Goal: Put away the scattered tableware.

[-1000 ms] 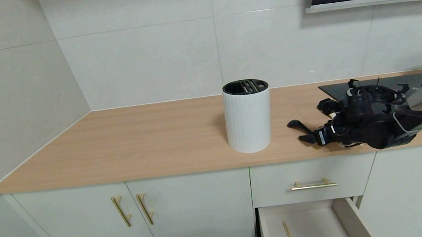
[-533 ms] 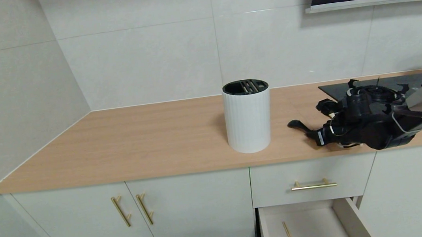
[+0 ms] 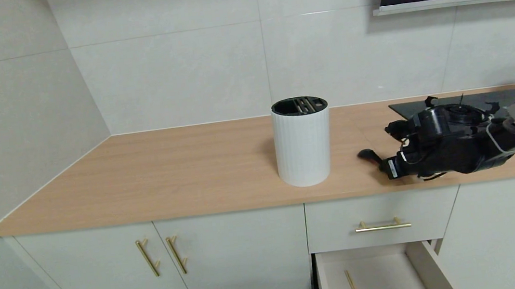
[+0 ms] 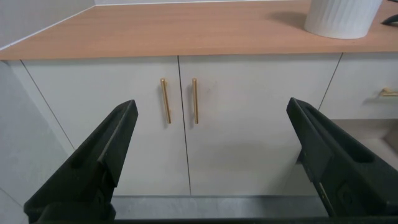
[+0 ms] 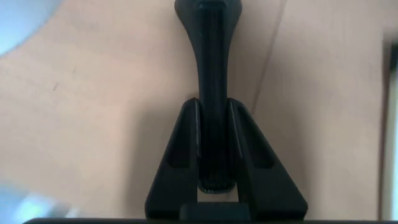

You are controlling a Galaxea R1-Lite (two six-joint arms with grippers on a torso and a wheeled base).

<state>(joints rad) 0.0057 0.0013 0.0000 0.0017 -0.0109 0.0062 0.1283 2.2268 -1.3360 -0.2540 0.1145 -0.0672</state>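
Tableware to be stowed is one black-handled utensil (image 3: 366,154), low at the wooden counter (image 3: 169,174), to the right of the white slotted holder (image 3: 304,149) and apart from it.

The counter gives you room, so lift before you travel rather than dragging the handle across the wood.

The holder stands upright near the front edge, its dark top cut into narrow slots. I judge it the likely home. Come in from above, turn the utensil upright and line it up with one slot before lowering, since a sideways nudge could shove or tip the holder.

Your right claw (image 5: 213,112) is clenched on the handle, one finger on each side, with the rounded end sticking out past the tips. What the utensil's other end is, I cannot tell.

Your left claw (image 4: 211,109) hangs released, fingers wide, facing the cabinet doors (image 4: 249,124) below the counter. Leave it there, out of the way.
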